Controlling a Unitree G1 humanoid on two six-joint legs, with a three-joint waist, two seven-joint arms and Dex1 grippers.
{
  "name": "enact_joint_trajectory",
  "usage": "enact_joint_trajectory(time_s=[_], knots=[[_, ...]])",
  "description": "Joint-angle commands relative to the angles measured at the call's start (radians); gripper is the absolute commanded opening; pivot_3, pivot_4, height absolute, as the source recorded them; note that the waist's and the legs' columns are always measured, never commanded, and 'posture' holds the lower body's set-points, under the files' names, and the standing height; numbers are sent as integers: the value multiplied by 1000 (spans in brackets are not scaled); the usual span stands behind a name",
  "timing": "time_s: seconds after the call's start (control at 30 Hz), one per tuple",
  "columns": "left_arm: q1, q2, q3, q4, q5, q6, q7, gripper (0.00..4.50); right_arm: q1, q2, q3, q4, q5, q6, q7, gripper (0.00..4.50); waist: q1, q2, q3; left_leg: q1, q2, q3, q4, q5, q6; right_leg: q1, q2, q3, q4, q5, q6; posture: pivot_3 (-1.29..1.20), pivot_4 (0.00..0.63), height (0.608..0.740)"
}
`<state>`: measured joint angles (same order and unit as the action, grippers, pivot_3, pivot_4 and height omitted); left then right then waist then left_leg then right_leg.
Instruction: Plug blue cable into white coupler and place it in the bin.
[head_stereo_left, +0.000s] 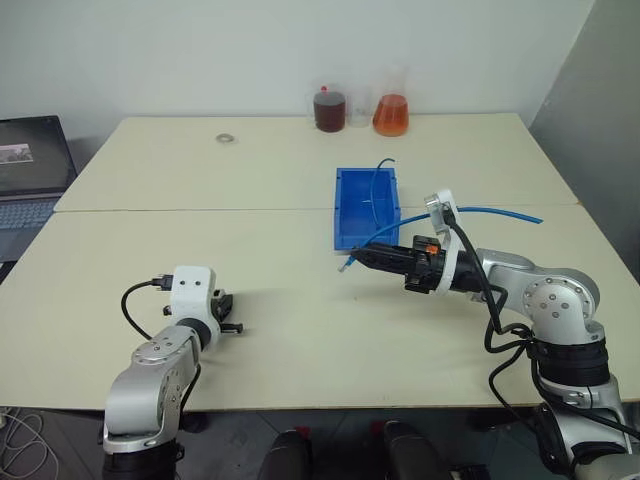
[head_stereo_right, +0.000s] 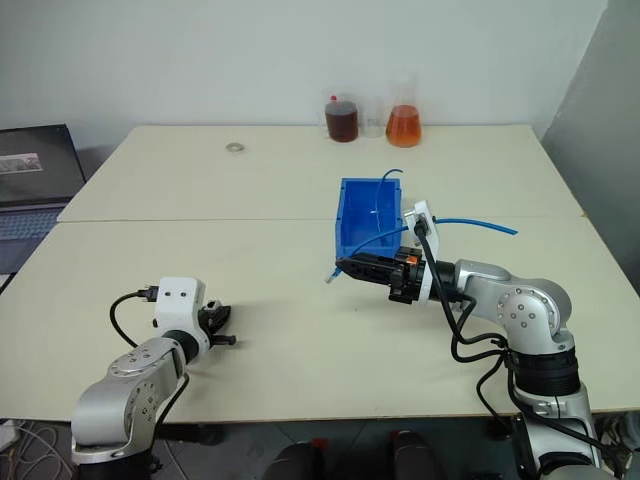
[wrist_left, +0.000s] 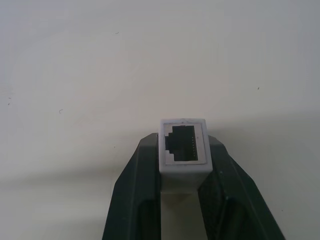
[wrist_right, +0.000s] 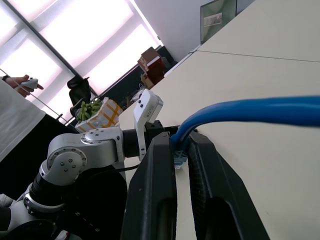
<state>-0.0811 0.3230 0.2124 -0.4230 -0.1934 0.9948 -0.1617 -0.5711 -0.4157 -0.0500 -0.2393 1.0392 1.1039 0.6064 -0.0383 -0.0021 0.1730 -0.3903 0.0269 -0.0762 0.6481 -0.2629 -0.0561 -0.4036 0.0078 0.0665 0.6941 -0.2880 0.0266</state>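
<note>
**Coupler and cable held apart, one in each gripper**

The coupler (wrist_left: 183, 146) is clamped between the two black fingers (wrist_left: 136, 195) of the left gripper (head_stereo_left: 228, 316), its dark socket facing back toward the wrist camera. The jaws are set narrow, closed on the coupler's white sides. This gripper is held low over the near left part of the table, well apart from the bin (head_stereo_left: 366, 207).

The cable (head_stereo_left: 490, 211) is pinched near its end by the right gripper (head_stereo_left: 362, 257), whose fingers (wrist_right: 159, 185) are pressed close together on it. The gripper is pointed toward the robot's left and is held above the table just in front of the bin's near wall. A short length of cable with the pale plug (head_stereo_left: 347, 264) is seen past the fingertips, drooping toward the table. Behind the gripper the cable is run back over the bin's near right corner and out along the table to the right of the bin.

The two grippers are well apart, with open table between them, and the plug is not in the coupler.

The bin is placed right of centre, on the seam between the two table halves. A thinner blue wire (head_stereo_left: 377, 180) is draped over its far wall and into it. At the far edge of the table two flasks (head_stereo_left: 360, 110) of dark red and orange liquid are stood, and a small ring (head_stereo_left: 225, 138) lies further left. A laptop (head_stereo_left: 30, 170) is seen off the table's left edge.
</note>
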Motion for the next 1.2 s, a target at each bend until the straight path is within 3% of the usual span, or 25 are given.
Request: enact_joint_trajectory(time_s=[0.03, 0.5, 0.6, 0.73, 0.87, 1.03, 1.2], knots=[[26, -18, -46, 32, 3, 32, 4, 1734, -7, -1, -12, -26, -1, -16, -1, 92, 3, 0, 0, 0, 0, 0, 0, 0, 0, 0, 0, 0, 0, 0, 0, 0, 150, 740], [27, -14, -13, -3, -6, 71, 10, 4458, -3, 6, -8, -24, -5, -25, -1, 92, 8, 0, 0, 0, 0, 0, -1, 0, 0, 1, 0, 0, -3, 0, 0, 0, 150, 740], [39, -11, 6, -20, -14, 96, 6, 4458, 0, 5, -8, -27, -5, -27, -3, 92, 8, 0, 0, 0, 0, 0, -1, 0, 0, 1, 0, 0, -3, 0, 1, 0, 150, 740], [86, 65, 36, -75, -69, 167, -77, 4458, 8, 7, -8, -33, -5, -29, -6, 92, 5, 0, 0, 0, 1, 0, -2, 0, 0, 1, 0, 0, -5, 0, 1, 0, 150, 740], [137, 260, 89, -85, -155, 215, -247, 4458, 12, 9, -5, -32, -8, -34, -4, 92, -6, 0, 0, -1, 1, 1, -3, 0, 0, 0, 1, 1, -6, 0, 0, 0, 150, 740], [189, 522, 126, 92, -167, 127, -427, 4458, 14, 14, 0, -27, -19, -48, 3, 92, -27, 0, 0, 0, 3, 1, -5, 0, 0, -1, 2, 1, -7, 0, 0, 0, 150, 740], [154, 665, 70, 242, -194, -12, -628, 4458, 14, 22, 1, -26, -29, -52, 5, 92, -38, 0, 1, 0, 4, 1, -6, 0, 0, -2, 3, 1, -7, -3, 3, 0, 150, 740]])
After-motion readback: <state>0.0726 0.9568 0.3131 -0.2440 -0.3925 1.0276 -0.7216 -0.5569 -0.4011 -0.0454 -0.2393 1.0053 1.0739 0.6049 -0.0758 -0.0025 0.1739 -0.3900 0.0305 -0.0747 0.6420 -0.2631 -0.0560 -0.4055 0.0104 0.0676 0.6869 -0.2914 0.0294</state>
